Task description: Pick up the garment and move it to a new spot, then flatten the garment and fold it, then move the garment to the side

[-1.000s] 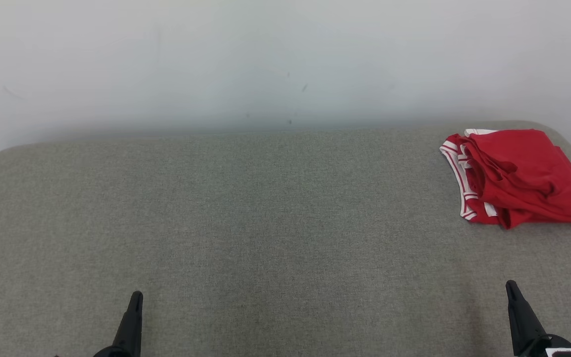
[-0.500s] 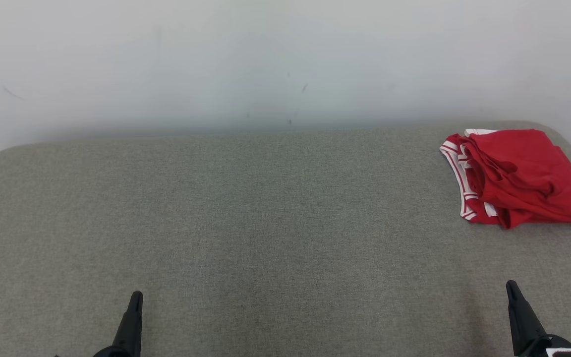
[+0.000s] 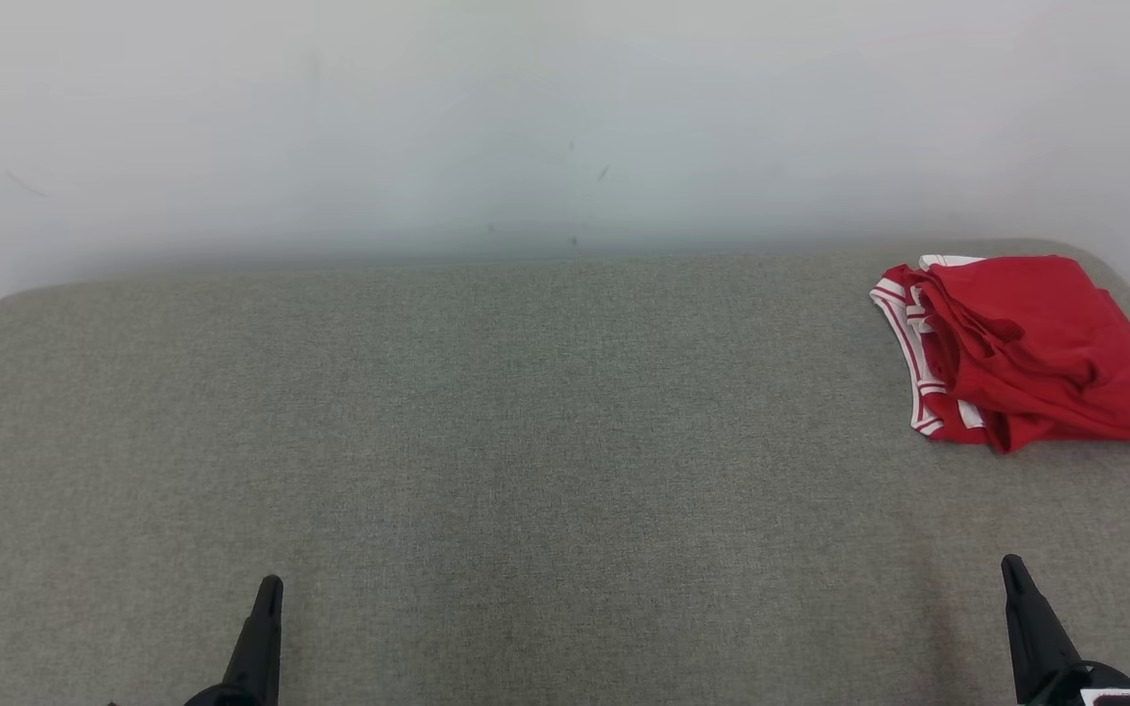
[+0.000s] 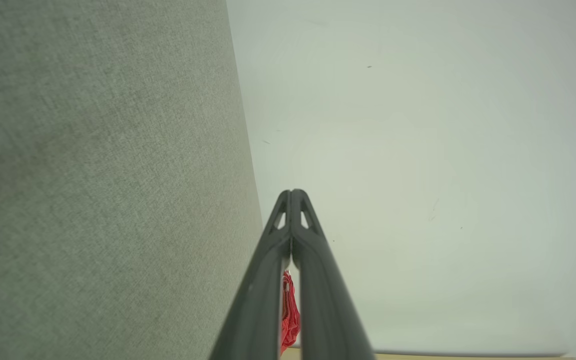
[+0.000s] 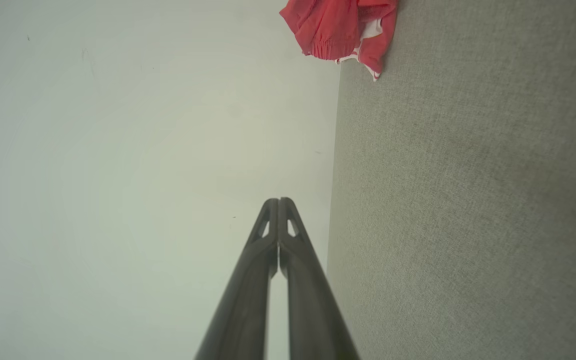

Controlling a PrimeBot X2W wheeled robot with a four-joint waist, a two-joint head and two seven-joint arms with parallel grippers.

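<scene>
Red garment [image 3: 1036,348] sits loosely folded on the desk [image 3: 526,441], upper right of the frame. Your left fingers [image 3: 261,637] and right fingers [image 3: 1031,628] are pressed together, empty. The task looks about finished.

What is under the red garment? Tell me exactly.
The red garment lies on the grey fabric surface, near its far right corner. Grey fabric shows around its edges; the patch directly beneath is covered, so nothing more can be told.

Red garment [image 4: 289,312], seemingly just a sliver, otherwise hidden behind the left pincer [image 4: 292,192].
</scene>
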